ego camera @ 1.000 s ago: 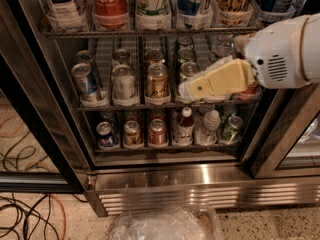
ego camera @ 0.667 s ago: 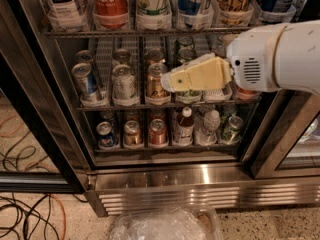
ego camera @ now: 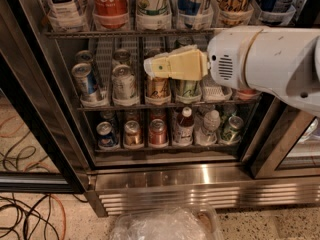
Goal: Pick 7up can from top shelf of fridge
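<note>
**Desk:** Reading from the left edge of the top shelf (ego camera: 125,33), where does your pick stand?

**Caption:** Past the clear bottle (ego camera: 65,1) and the red Coca-Cola can (ego camera: 110,1), the 7up can (ego camera: 152,4) stands third in line. It is upright in its pale lane tray near the shelf's middle, and nothing touches it. Your gripper (ego camera: 150,68) hangs just below the shelf's front rail, under the can. It points toward the left edge of the fridge (ego camera: 165,181), in front of the middle rack (ego camera: 150,105). You cannot tell from this side whether it is open or closed. The white arm (ego camera: 260,59) fills the right edge.

**Desk:** Which step is this?

**Caption:** The approach, by my reading, since the can sits on its shelf. Next you likely need to move the gripper further left, toward the 7up can. Then go in without nudging the Coca-Cola can.

**Desk:** And against a second ago?

**Caption:** The gripper has travelled left, from the middle rack's right-hand lanes to its centre lanes. The cans have not shifted.
</note>
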### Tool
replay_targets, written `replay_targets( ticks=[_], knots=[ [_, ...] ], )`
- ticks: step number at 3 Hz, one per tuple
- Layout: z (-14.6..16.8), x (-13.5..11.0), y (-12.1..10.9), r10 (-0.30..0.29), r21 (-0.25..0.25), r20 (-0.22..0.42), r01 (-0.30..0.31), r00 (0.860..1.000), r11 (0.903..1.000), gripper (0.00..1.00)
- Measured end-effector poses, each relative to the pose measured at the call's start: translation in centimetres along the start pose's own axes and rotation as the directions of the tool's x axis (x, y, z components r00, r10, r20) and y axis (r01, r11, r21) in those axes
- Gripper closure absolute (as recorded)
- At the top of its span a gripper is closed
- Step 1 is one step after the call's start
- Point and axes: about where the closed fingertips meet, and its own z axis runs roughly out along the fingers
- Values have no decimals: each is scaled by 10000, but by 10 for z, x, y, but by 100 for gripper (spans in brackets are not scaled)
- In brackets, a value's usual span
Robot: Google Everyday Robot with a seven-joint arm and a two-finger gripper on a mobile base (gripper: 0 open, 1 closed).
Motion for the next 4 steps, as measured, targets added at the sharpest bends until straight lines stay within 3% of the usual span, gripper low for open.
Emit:
replay_targets(
  ticks=[1,2,4],
  knots=[
    [2,2,3,-19,53,0,19,10000,10000,0],
    [15,15,13,-292,438,112,287,9995,9986,0],
    [71,22,38,-1537,1573,788,1399,9850,9776,0]
  ],
)
